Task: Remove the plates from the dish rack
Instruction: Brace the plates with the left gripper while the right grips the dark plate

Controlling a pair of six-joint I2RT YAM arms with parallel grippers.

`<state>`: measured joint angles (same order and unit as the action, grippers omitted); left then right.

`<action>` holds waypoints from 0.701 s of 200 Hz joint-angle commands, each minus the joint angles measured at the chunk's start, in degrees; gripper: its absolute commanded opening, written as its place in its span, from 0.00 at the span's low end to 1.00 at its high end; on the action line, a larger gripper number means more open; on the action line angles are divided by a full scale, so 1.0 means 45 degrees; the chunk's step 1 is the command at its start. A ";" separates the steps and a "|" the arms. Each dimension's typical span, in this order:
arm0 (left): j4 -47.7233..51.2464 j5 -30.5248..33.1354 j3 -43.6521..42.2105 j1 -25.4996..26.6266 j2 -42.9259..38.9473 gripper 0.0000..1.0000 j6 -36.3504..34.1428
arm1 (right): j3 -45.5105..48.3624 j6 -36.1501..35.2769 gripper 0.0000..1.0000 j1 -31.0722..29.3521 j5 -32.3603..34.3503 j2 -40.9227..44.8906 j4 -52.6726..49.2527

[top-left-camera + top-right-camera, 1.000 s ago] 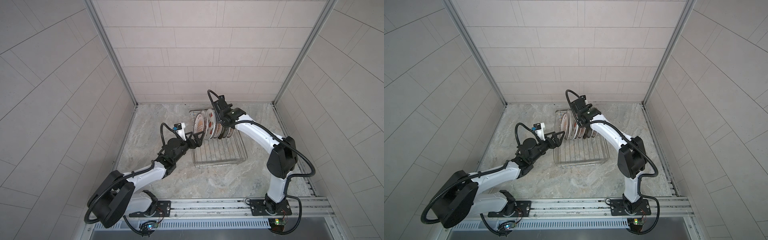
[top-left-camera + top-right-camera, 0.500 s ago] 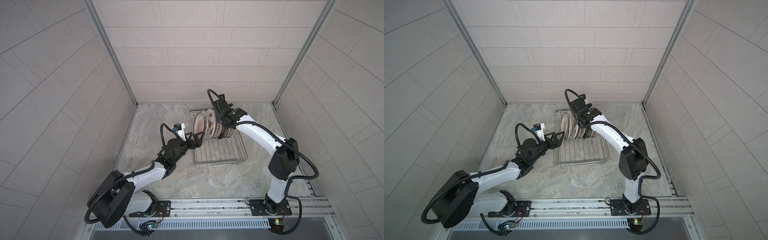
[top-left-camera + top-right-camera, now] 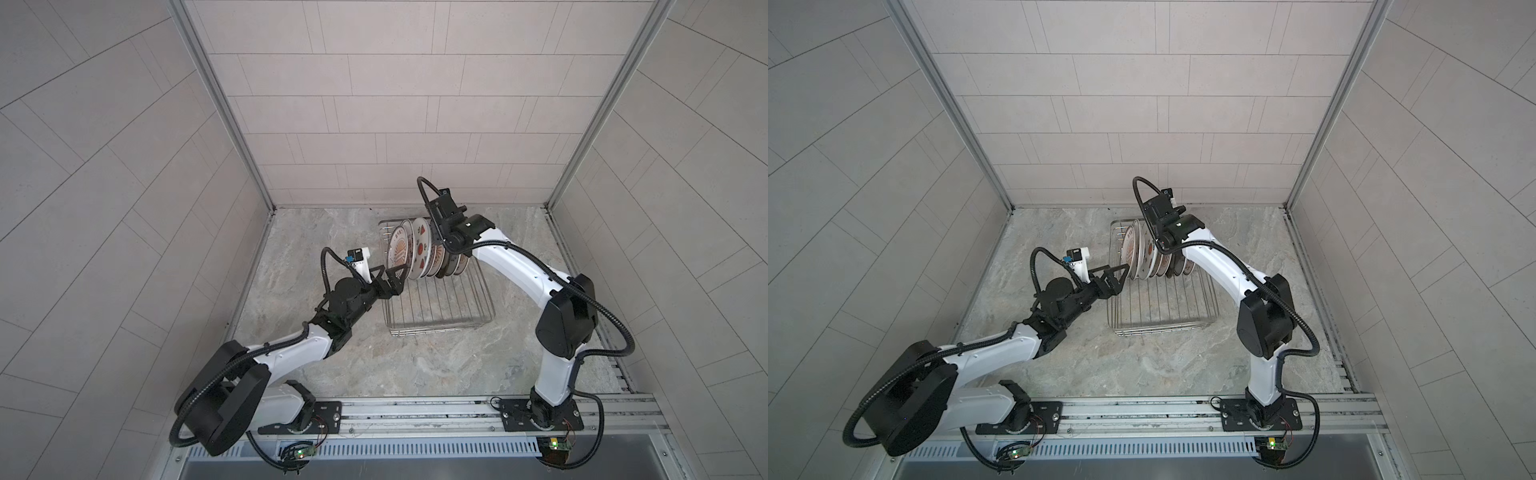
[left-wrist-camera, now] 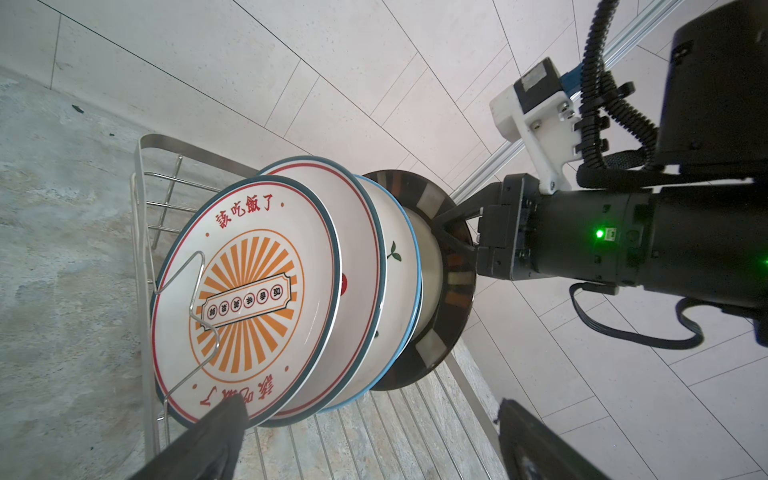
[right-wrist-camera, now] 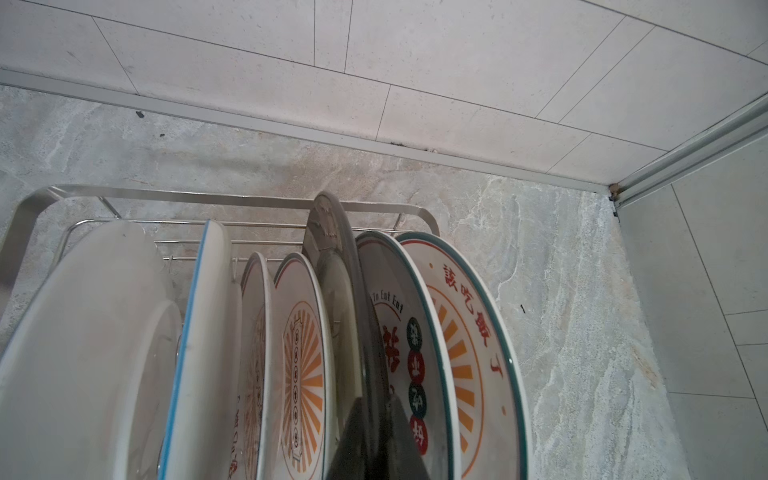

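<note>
Marbled tabletop is walled in by grey tiles. At the back the rack is seen, with the plates stood upright at its far end. The brown-rimmed plate is clamped at its rim by the right gripper. The left gripper is held with jaws wide apart, just beside the front sunburst plate.

right end effector tightened, clamping dark-rimmed plate
</note>
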<state>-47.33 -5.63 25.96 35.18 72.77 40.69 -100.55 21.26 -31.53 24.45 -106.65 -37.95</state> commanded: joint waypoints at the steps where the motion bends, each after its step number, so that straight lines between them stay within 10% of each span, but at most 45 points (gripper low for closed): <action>1: -0.0556 0.0177 -0.0104 0.0071 0.0085 1.00 0.0120 | -0.0474 0.0062 0.15 0.0019 0.0256 -0.0381 -0.0489; 140: -0.0477 0.0261 -0.0297 0.0063 -0.0173 1.00 0.0119 | -0.1232 -0.0340 0.00 -0.0410 0.1772 0.0438 -0.0667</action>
<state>-48.07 -5.04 25.08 35.18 72.86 40.69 -103.53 21.17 -32.73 26.41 -108.33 -40.75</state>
